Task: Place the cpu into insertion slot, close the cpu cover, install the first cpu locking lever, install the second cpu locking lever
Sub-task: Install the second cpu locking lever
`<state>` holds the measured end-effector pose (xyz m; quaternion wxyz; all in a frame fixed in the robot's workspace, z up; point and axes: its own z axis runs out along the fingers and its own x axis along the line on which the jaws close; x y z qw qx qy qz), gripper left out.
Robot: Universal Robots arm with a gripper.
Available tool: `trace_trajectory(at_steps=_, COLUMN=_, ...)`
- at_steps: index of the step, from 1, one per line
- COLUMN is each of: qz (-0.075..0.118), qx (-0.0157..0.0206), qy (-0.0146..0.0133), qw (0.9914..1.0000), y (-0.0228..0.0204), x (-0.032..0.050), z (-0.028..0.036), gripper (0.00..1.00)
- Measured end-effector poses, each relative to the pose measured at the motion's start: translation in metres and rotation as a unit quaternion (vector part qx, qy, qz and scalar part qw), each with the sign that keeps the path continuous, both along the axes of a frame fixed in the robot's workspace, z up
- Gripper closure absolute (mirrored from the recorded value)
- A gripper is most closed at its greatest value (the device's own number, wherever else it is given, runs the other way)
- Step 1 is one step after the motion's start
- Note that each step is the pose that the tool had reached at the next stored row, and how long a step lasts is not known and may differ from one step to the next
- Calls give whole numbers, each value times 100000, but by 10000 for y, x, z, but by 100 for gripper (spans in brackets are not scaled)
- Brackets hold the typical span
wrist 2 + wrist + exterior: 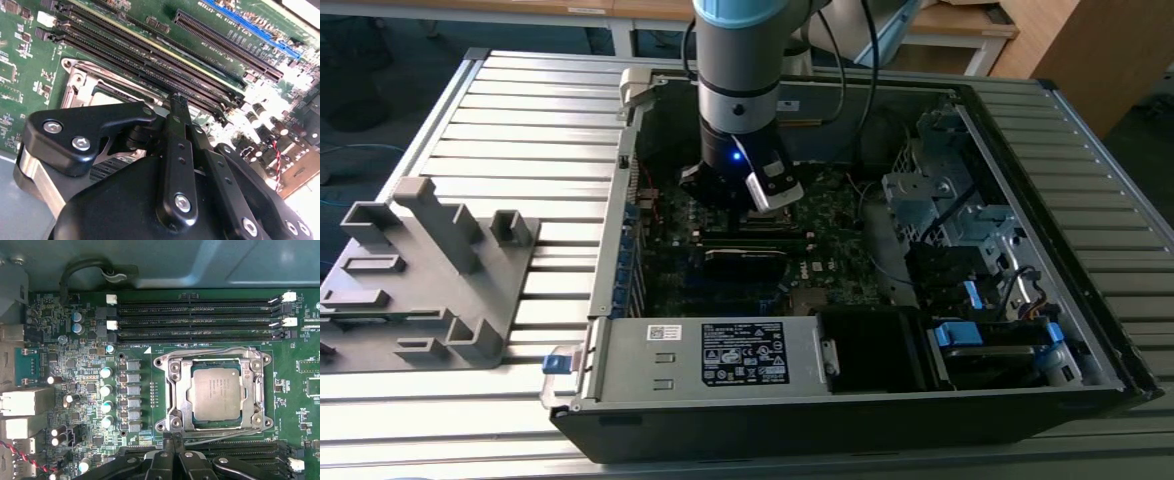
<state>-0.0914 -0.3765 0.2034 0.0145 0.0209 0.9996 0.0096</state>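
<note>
The cpu (217, 392) sat in the insertion slot (182, 390), with the cpu cover (216, 356) closed around it. Just beside it, the tool (178, 102) hung over the motherboard (90, 385), fingers pressed together, holding nothing.

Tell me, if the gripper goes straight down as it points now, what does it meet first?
Probably the circuit board at the near edge of the cpu cover, just beside the gripper; depth is unclear.
</note>
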Motion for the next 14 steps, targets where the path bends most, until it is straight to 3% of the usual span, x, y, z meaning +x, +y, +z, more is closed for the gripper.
trace_trajectory(at_steps=3, qz=8, qx=1247, qy=-14, qw=99992, y=0, x=-4, z=-1, gripper=89)
trace_trajectory(at_steps=6, qz=-5, qx=1537, qy=-22, qw=99988, y=-1, x=-6, z=-2, gripper=89)
trace_trajectory(at_steps=11, qz=3, qx=1557, qy=-65, qw=99988, y=-16, x=-23, z=-30, gripper=89)
trace_trajectory(at_steps=12, qz=6, qx=1663, qy=-71, qw=99986, y=-19, x=-26, z=-32, gripper=89)
trace_trajectory(at_steps=14, qz=5, qx=2237, qy=-75, qw=99975, y=-21, x=-29, z=-32, gripper=89)
